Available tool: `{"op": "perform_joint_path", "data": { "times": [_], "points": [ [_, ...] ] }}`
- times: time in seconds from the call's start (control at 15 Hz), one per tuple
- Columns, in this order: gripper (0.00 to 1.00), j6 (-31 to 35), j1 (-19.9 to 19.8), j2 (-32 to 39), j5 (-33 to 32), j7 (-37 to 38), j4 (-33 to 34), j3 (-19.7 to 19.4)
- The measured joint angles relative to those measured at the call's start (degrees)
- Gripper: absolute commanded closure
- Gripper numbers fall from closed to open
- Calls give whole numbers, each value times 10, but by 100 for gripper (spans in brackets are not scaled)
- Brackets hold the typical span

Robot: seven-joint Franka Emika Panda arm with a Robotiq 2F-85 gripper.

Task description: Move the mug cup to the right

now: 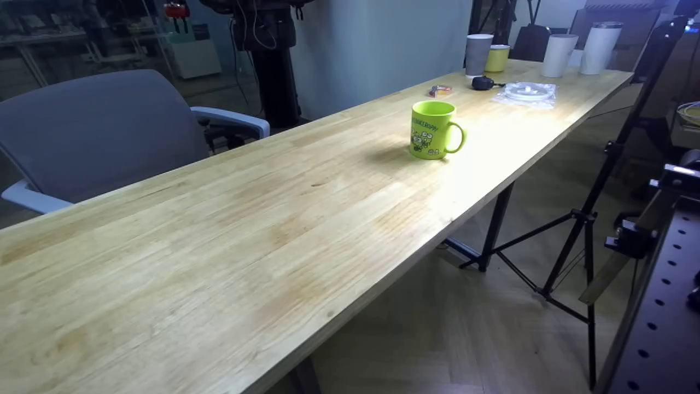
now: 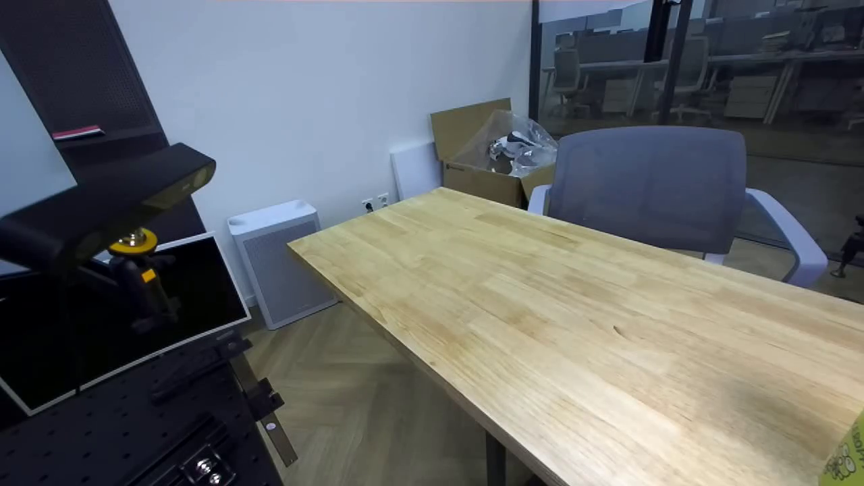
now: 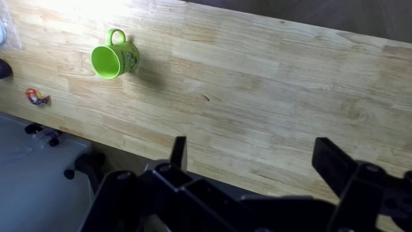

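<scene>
The mug cup (image 1: pixel 426 134) is bright lime green, with one loop handle and a cartoon print. It stands upright on the wooden table (image 1: pixel 262 230). In an exterior view only a sliver of the mug (image 2: pixel 847 459) shows at the lower right corner. In the wrist view the mug (image 3: pixel 128 58) is at the upper left, its opening towards the left and its handle towards the top. My gripper (image 3: pixel 250 139) is open, with nothing between its fingers. It is apart from the mug, which lies up and left of the fingers in the wrist view.
A plastic-wrapped white item (image 1: pixel 528 93), a black object (image 1: pixel 482 83) and a small wrapped snack (image 1: pixel 440 91) lie beyond the mug. Farther back are a grey cup (image 1: pixel 478 57), a yellowish cup (image 1: pixel 497 59) and white cups (image 1: pixel 560 57). A chair (image 2: pixel 648 189) stands at the table's long edge.
</scene>
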Motion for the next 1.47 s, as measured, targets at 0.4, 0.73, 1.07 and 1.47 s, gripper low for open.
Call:
{"op": "perform_joint_path", "data": {
  "times": [0.4, 0.73, 1.07, 1.47],
  "points": [
    [0, 8, 12, -4, 32, -14, -7, -65],
    [0, 12, 1, -27, 61, -48, -33, -142],
    [0, 38, -39, -47, 65, -80, -73, -198],
    [0, 102, -77, -43, 89, -151, -105, -274]
  ]
}}
